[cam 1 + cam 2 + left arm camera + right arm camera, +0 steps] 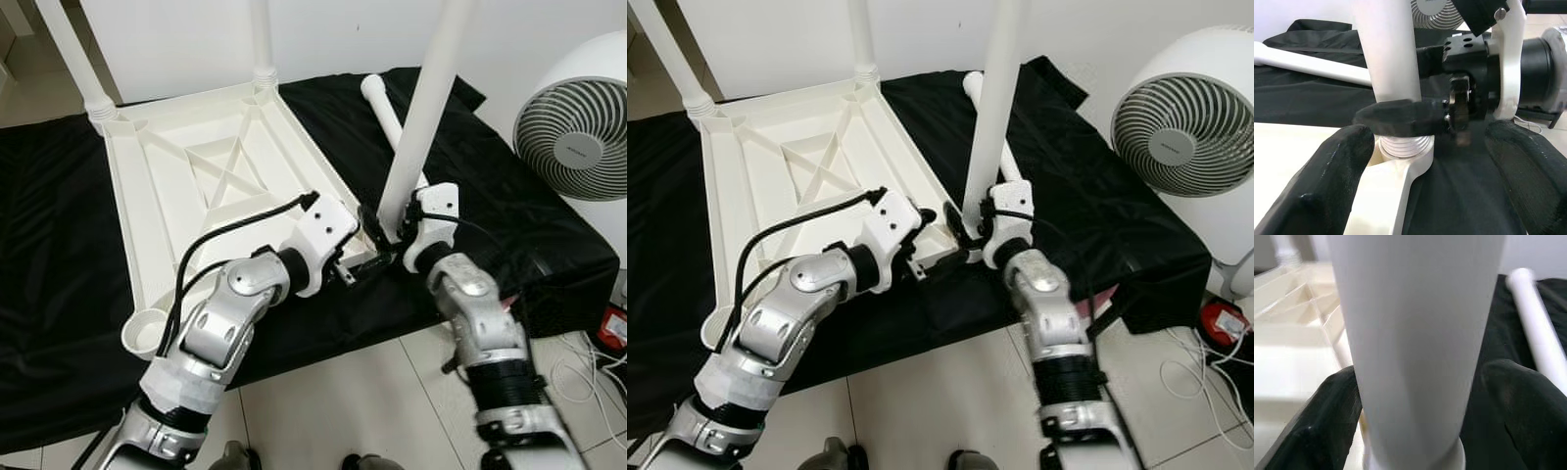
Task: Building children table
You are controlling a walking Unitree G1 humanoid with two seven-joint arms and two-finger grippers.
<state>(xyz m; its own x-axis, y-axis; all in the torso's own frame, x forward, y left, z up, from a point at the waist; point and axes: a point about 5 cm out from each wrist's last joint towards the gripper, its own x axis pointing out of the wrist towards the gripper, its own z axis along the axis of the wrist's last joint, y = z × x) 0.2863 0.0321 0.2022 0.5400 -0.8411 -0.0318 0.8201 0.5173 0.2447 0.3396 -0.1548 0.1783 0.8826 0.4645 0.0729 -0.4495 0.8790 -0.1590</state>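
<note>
A: Arms, quick. Where's the right hand (396,238)?
B: Centre of the frame, forearm rising from lower right, bent at the elbow. Its fingers (1327,421) sit either side of the upright leg (423,117) near its base, open, not gripping it.

A: Left hand (355,262)?
B: Comes in from lower left, elbow bent, wrist pointing right toward that same corner. Fingers (1327,181) spread wide, nothing between them, just beside the threaded foot of the leg.

A: Task's thing?
B: Tabletop (211,186), white, flipped underside up, upper left to centre, lying on black cloth (59,294) over a low surface. Cross ribs visible.

A: Leg count?
B: Four. Three stand in corner sockets: one at upper left (73,59), one at top centre (261,44), one between the right hand's fingers. A fourth, loose leg (384,113) lies flat on the cloth, behind that last one.

A: Empty sockets?
B: One, the round socket (145,333) at the near left corner.

A: Anything else?
B: One white fan (578,117) at right edge, cables (588,377) on the tiled floor (343,401) lower right.
</note>
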